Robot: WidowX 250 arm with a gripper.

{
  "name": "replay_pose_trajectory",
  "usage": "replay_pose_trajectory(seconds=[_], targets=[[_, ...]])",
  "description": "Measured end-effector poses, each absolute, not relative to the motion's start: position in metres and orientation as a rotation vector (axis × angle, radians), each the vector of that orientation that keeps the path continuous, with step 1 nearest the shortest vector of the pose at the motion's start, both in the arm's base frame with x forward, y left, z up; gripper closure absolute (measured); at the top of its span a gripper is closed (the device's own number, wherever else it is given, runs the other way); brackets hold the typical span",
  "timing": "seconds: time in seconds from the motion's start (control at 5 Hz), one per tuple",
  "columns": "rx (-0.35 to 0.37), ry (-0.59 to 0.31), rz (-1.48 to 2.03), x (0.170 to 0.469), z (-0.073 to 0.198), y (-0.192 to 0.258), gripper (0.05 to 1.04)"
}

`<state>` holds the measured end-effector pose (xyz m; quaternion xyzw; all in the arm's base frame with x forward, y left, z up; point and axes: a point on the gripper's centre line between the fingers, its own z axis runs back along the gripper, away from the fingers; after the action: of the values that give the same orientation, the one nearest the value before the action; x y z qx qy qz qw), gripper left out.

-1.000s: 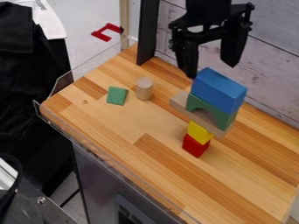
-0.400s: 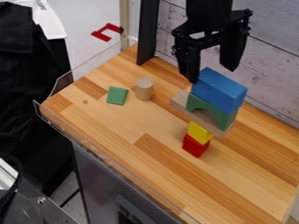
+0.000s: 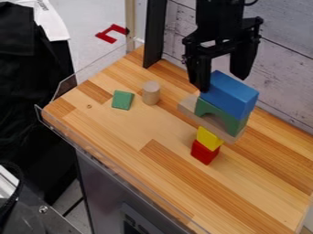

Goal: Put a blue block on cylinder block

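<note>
Your end effector [image 3: 222,83] is spread wide over the blue block [image 3: 229,95], which tops the stack.
You have one finger [image 3: 200,77] at the block's left end in the view, the other above its far edge; you can't tell whether either touches it. Under the blue block you have the green arch [image 3: 221,116], then a flat wooden plank [image 3: 210,123], the yellow block [image 3: 208,139], and the red block [image 3: 205,153] at the bottom on the tabletop [image 3: 122,137]. Well apart from the red block, toward the view's upper left, your cylinder block [image 3: 151,93] stands upright on the tabletop, with a small green block [image 3: 122,100] near it. Behind the stack, you have a pale plank wall [image 3: 281,87].
</note>
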<state>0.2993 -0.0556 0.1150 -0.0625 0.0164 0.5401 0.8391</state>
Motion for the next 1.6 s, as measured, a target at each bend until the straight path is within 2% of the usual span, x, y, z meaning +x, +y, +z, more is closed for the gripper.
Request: replay_pose_trajectory(seconds=[0.2,0.4,0.8,1.0,1.4,1.6], targets=[[-0.136,0.042,1.149,0.302,0.109,-0.057,0.314],[-0.142,0.049,1.153,0.302,0.108,-0.058,0.538],[-0.152,0.075,1.161,0.303,0.111,-0.059,0.538],[-0.181,0.040,1.199,0.303,0.131,-0.043,0.538],[-0.264,-0.004,1.343,0.304,0.148,0.024,0.538],[-0.242,0.028,1.366,0.299,0.134,0.056,0.538]])
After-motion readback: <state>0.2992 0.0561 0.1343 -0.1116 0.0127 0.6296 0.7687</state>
